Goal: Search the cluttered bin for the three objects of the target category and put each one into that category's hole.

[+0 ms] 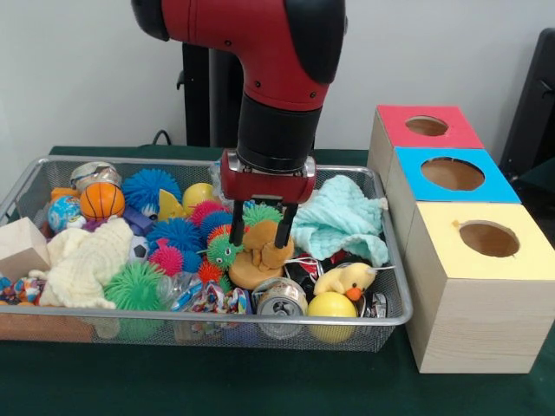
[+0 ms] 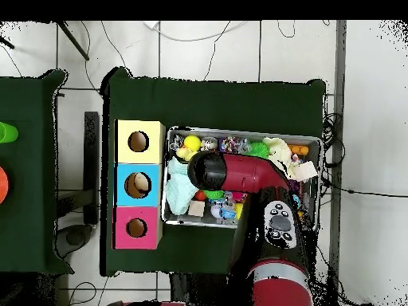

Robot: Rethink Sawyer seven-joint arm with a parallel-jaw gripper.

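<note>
The wire mesh bin [image 1: 208, 319] is full of toys; it also shows in the overhead view [image 2: 239, 132]. My gripper [image 1: 260, 232] is down inside the bin near its middle. Its fingers [image 1: 236, 227] are spread and straddle the top of a tan plush toy [image 1: 257, 264], which lies on the pile. The hole [image 1: 427, 126] in the red-faced box stands right of the bin at the far end of the box row, and shows in the overhead view [image 2: 136, 228]. In the overhead view the arm [image 2: 231, 171] hides the gripper.
Around the tan toy lie a teal cloth [image 1: 342, 217], a yellow duck [image 1: 347, 279], a yellow ball [image 1: 332, 305], a can [image 1: 280, 297], spiky balls [image 1: 152, 186] and a cream plush [image 1: 87, 260]. The blue box [image 1: 453, 173] and yellow box [image 1: 488, 238] stand nearer the camera.
</note>
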